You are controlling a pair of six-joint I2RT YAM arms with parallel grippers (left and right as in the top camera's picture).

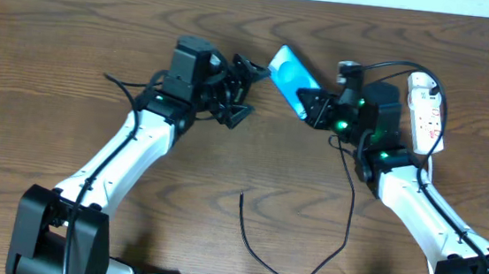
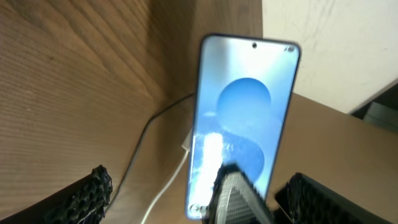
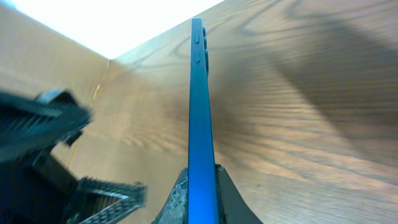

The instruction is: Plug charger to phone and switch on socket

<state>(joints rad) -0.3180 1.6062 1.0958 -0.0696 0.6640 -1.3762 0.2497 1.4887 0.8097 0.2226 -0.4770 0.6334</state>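
Your right hand (image 1: 311,105) is clamped tight on the lower end of the phone (image 1: 287,72) and holds it tilted up off the counter (image 1: 58,32), while your left hand (image 1: 247,91) stands wide open and empty just beside the phone's upper end. Look to the right side for the white socket (image 1: 425,108), lying beside your right arm. Thinnest of all, the black charger (image 1: 349,213) loops loose across the counter between your arms, its free end well apart from the phone.
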